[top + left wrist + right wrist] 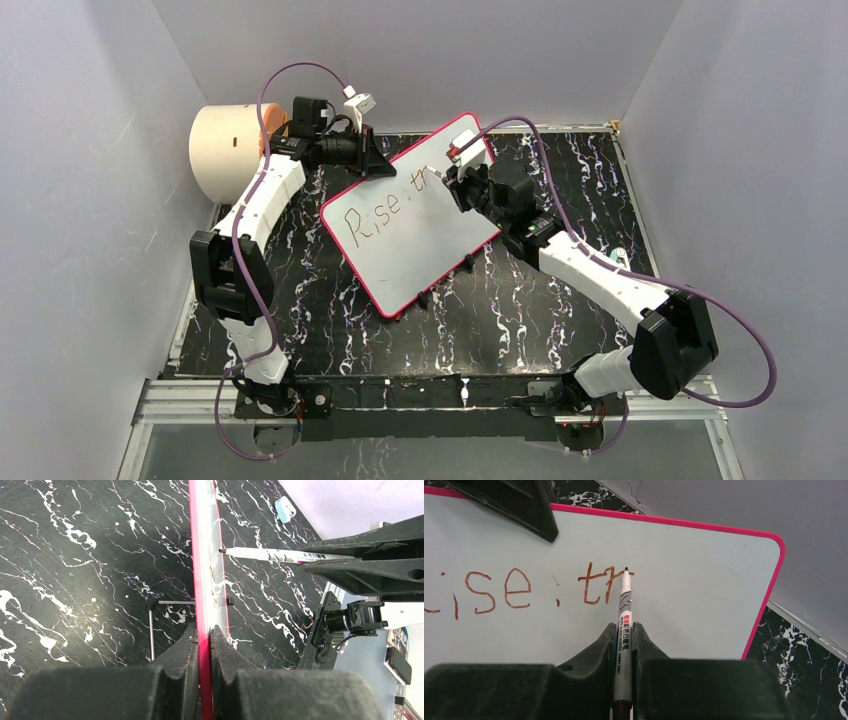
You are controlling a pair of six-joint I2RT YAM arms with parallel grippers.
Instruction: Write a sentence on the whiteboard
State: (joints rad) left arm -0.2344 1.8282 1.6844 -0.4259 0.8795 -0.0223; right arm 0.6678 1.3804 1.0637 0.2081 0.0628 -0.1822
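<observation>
Whiteboard [420,250]: a flat white rectangle with rounded corners and a thin pink-red rim. It sits over the far middle of the black marbled worktop [520,320], turned diagonal to the worktop's edges. Small black clip feet [425,298] show on the long side facing the worktop's near right. Sentence [385,205]: unfinished reddish-brown handwriting, "Rise, tr", in one line running toward the worktop's far right corner.

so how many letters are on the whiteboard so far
6. "Rise" sits on the whiteboard's left part, then after a small punctuation mark "tr" beside the marker tip. The board past it is bare in the right wrist view, so none look hidden.
</observation>
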